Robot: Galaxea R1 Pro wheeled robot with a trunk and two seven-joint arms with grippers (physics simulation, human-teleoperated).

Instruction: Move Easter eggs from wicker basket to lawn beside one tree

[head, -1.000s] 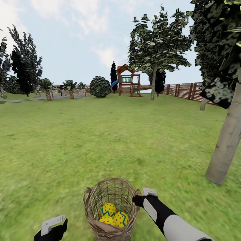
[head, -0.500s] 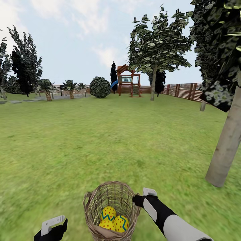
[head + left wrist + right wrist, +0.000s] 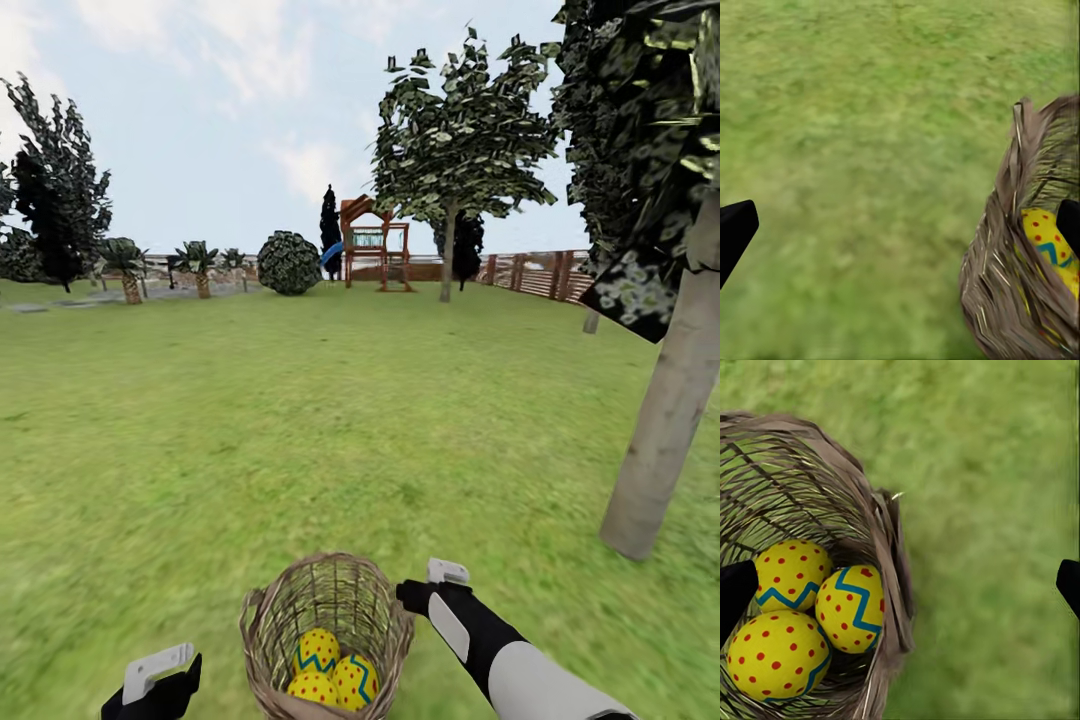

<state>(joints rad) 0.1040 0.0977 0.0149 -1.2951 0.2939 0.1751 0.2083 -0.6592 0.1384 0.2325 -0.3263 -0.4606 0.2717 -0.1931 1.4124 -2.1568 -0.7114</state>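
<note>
I am standing on the lawn [image 3: 300, 420], which is spreading wide and flat toward the fence and playset at twelve o'clock. The tree [image 3: 660, 420] with the pale grey trunk is rising at about two o'clock from me, well apart from the basket, and I judge it a fair spot to set things beside.

The wicker basket [image 3: 268, 630] is sitting on the grass at six o'clock, just in front of me, between my two arms. It looks light and springy, an open weave that I expect to tip or skid if I push its rim, so I am planning to reach down through the mouth rather than lean on the wall.

My right gripper [image 3: 432, 585] is hovering at the basket's three o'clock rim, its fingers spread wide, holding nothing; in the right wrist view one dark fingertip is over the basket and the other over grass. My left gripper [image 3: 160, 672] is waiting at the basket's eight o'clock, also spread and empty.

All three Easter eggs [image 3: 802, 615] are lying in the basket's bottom, touching one another. They look smooth, hard and rounded, likely slippery, so I would be pinching each across its middle, taking the egg nearest the three o'clock wall first.
</note>
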